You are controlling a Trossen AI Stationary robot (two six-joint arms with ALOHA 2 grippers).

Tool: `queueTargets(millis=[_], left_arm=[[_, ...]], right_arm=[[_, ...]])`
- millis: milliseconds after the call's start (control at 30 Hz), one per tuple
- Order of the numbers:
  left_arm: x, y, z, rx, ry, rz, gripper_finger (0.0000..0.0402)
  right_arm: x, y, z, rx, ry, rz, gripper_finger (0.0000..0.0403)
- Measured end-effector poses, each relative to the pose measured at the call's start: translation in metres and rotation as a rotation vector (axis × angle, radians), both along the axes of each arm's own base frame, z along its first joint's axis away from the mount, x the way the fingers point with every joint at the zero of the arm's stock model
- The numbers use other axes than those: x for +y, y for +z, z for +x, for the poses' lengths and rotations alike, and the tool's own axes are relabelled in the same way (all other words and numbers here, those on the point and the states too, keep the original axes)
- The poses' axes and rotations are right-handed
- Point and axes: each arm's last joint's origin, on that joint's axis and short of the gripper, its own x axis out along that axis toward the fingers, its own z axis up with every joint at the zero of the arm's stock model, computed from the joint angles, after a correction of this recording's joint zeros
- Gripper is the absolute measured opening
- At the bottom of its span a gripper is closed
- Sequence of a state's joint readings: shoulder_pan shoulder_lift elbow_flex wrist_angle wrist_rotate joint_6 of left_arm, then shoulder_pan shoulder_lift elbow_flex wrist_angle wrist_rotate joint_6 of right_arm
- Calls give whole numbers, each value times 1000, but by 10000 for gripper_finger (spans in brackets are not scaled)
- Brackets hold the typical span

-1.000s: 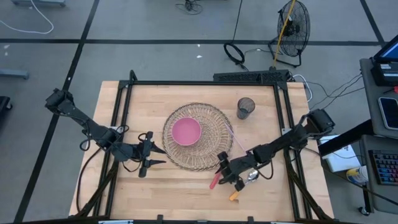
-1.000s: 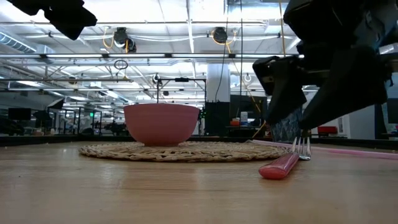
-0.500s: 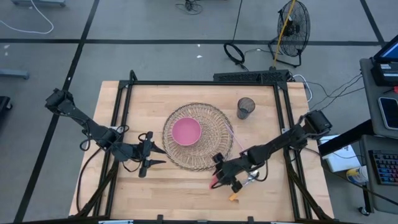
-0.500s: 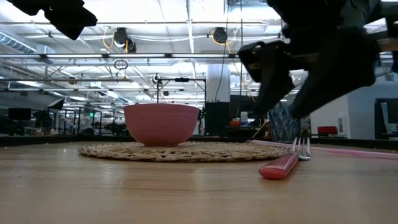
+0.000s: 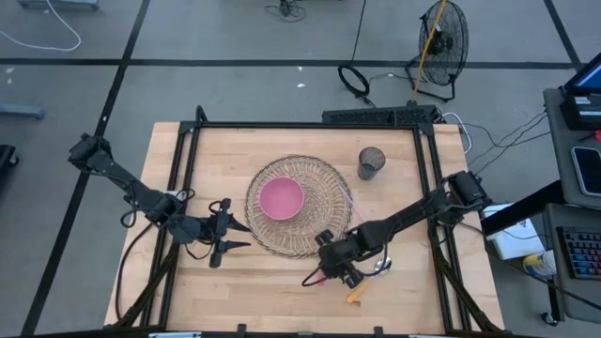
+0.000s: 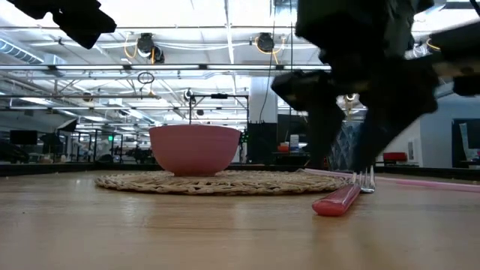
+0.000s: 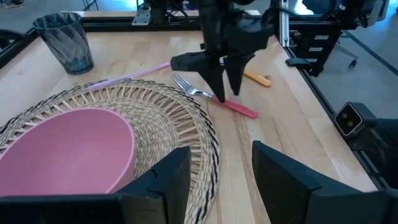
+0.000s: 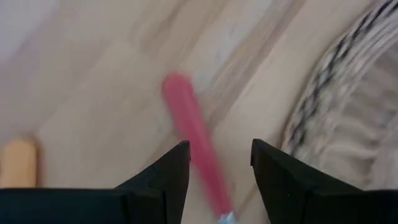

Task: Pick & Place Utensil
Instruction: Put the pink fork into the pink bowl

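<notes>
A fork (image 7: pixel 214 98) with a red handle (image 6: pixel 339 199) lies flat on the wood near the woven mat's (image 5: pixel 324 188) near right rim. My right gripper (image 5: pixel 327 270) hangs just above it, pointing steeply down and open. Its two fingers (image 6: pixel 324 142) stand on either side of the fork, and the red handle (image 8: pixel 189 134) shows between them in the right wrist view. A pink bowl (image 5: pixel 281 198) sits on the middle of the mat. My left gripper (image 5: pixel 237 237) waits open, left of the mat and raised off the table.
A dark ribbed cup (image 5: pixel 370 162) stands beyond the mat at the far right. A thin pink stick (image 7: pixel 137 73) lies along the mat's right rim. An orange-handled spoon (image 5: pixel 380 268) lies right of the fork. Black rails frame the table.
My right gripper has gone toward the table's left edge, along the fork, and has tipped more steeply downward. It has stayed open. The fork, the bowl and the mat have kept their places.
</notes>
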State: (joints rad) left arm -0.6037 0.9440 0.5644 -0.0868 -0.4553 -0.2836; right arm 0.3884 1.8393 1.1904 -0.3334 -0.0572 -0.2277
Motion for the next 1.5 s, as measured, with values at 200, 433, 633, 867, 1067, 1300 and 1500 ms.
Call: queueTargets(millis=[200,433,633,867,1067,1300,1500], left_arm=[[0,0,0,-1,-7,15,170],[0,0,0,-1,-7,15,170],[0,0,0,-1,-7,14,170],[0,0,0,-2,-6,13,170],[0,0,0,-1,-7,14,170],[0,0,0,0,-6,13,170],[0,0,0,-1,-6,12,170]], right_arm=[[0,-4,-5,36,-2,-16,160],[-2,-6,-9,69,-12,-56,160],[-4,-9,-7,73,-19,-62,160],[-4,-22,-5,115,-21,-73,160],[-6,-24,-5,127,-29,-74,156],[-7,-25,-5,138,-29,-78,99],[-8,-26,-6,143,-31,-78,46]])
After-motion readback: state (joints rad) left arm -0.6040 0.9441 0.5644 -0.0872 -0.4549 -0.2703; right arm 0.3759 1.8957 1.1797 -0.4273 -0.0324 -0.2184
